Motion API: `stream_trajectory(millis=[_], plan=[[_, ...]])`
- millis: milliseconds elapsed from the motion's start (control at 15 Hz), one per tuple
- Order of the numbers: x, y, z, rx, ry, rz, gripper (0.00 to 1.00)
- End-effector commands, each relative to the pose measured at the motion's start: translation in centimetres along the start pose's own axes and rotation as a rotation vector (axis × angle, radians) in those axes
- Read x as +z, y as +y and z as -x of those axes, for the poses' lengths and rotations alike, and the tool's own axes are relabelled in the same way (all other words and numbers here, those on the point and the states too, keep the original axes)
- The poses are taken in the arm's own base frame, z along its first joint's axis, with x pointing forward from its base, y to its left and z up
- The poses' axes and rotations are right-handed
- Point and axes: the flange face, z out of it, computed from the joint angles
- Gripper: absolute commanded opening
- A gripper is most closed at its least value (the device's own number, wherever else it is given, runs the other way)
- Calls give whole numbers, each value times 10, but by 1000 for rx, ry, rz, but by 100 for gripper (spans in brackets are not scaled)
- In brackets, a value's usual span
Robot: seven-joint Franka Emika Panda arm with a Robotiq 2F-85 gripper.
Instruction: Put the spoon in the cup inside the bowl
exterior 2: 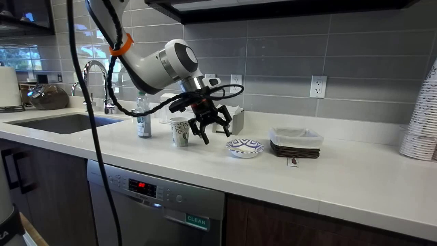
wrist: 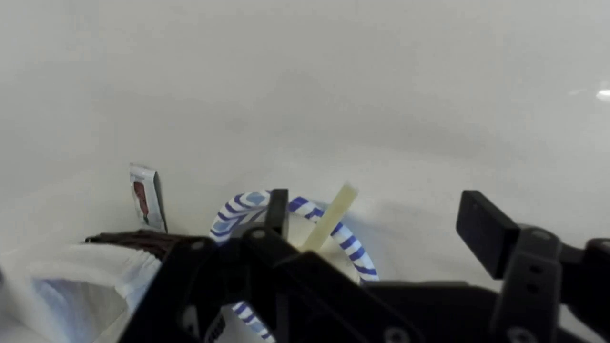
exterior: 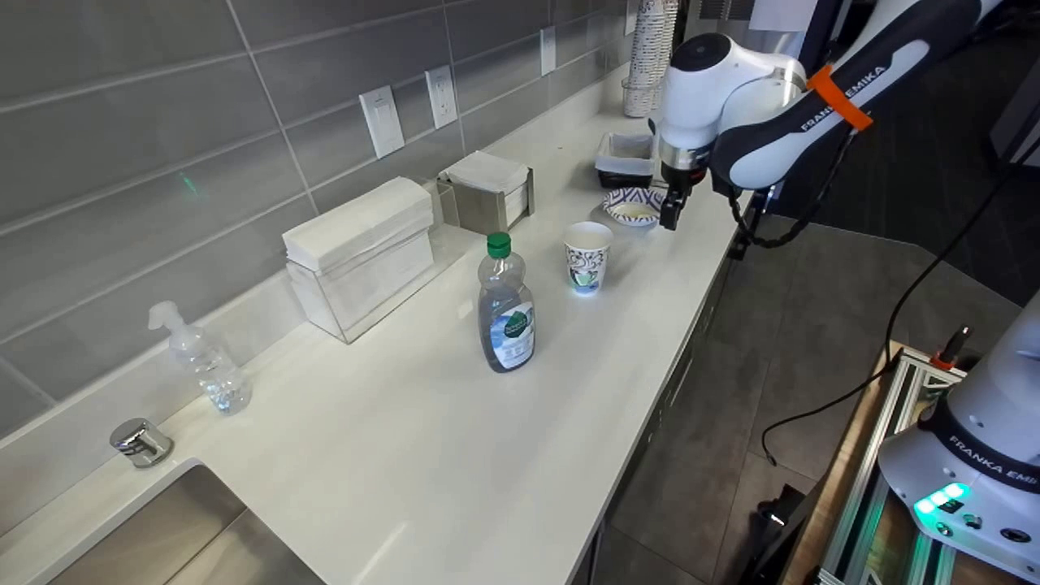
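Downward, wrist view: my pincer, released; the pale spoon projects from the bowl across its rim. In an exterior view, the upright cup stands between soap bottle and bowl. In an exterior view, I hang above the countertop.

White arm upper right, black panels, orange band, braided black cable; green-lit base lower right; black gripper, grey screws.
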Motion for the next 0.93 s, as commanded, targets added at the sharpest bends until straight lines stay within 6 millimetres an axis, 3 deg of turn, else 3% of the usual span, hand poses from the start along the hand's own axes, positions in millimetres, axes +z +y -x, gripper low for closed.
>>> stream_trajectory(millis=[0,267,533,600,667,733,867], plan=[[-39,33,27,131,-53,-128,100],[-120,79,38,259,-105,-264,100],[-188,104,44,329,-91,-396,100],[-199,109,44,342,-59,-436,100],[-188,105,43,339,-78,-358,100],[-197,109,44,345,-60,-362,100],[-196,108,45,344,-62,-362,100]])
